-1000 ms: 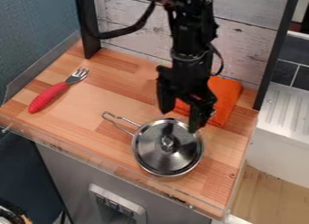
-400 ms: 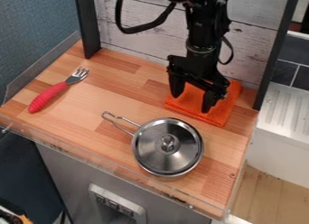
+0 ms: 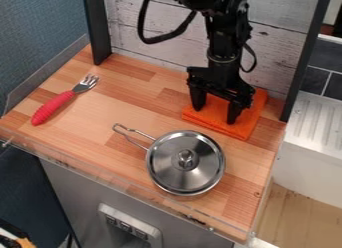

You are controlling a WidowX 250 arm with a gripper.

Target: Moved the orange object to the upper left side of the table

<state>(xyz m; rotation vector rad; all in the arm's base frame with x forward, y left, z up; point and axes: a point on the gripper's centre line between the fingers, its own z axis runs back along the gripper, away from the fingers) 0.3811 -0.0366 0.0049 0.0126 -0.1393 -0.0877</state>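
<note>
One orange cloth (image 3: 248,126), folded, flat on the wooden counter (image 3: 100,109), toward the back right of the view, near the whitewashed board wall (image 3: 150,42). One black hand (image 3: 214,115), pointing down over the cloth, fingers spread apart; contact with the cloth cannot be told. One lidded metal pot (image 3: 186,167), in front of the cloth, wire handle toward the back left. One red-handled fork (image 3: 55,107), at left, tines toward the back.

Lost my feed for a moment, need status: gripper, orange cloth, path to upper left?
Gripper open, fingers down over the cloth. Folded orange cloth at back right, not yet moved left. Red-handled fork lies far left, saucepan in front.
</note>
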